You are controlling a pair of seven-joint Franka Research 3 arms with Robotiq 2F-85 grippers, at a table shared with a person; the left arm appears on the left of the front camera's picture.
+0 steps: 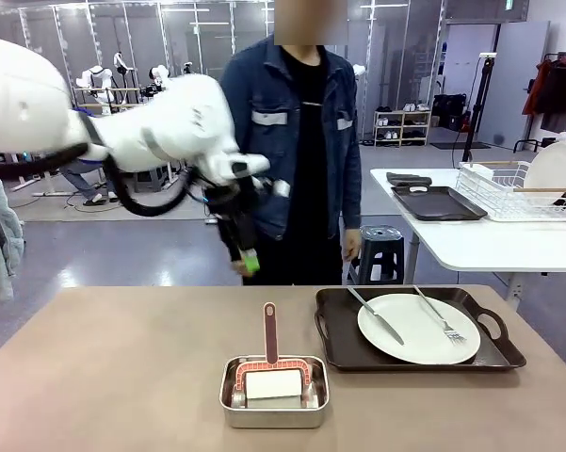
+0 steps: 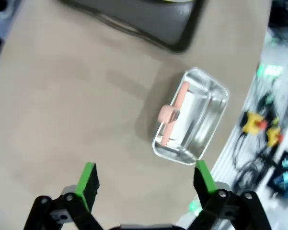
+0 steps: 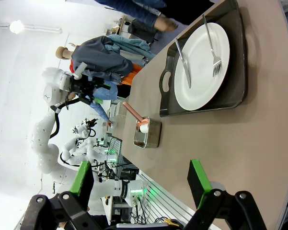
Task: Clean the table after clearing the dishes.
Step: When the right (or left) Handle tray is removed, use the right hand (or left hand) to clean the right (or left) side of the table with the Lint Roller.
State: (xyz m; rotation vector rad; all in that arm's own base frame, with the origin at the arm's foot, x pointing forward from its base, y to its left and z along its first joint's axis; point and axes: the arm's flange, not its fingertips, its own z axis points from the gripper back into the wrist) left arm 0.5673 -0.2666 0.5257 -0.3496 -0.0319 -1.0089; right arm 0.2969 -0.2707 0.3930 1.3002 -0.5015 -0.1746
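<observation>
One tray [image 1: 331,348] with plate [image 1: 417,330], knife [image 1: 377,315], fork [image 1: 441,315] uncleared at surface [image 1: 122,377] right side; wiping not begun. Both left fingers [image 2: 88,184] and right fingers [image 3: 197,179] spread, empty; steel pan [image 1: 274,400] untouched.

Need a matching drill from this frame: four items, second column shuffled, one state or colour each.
1 plate
2 tray
3 steel pan
4 left pincer

a open, over the table
b holds a pink-handled brush
c dark, under the plate
d white, bears knife and fork

Pairs: 1-d, 2-c, 3-b, 4-a
</observation>
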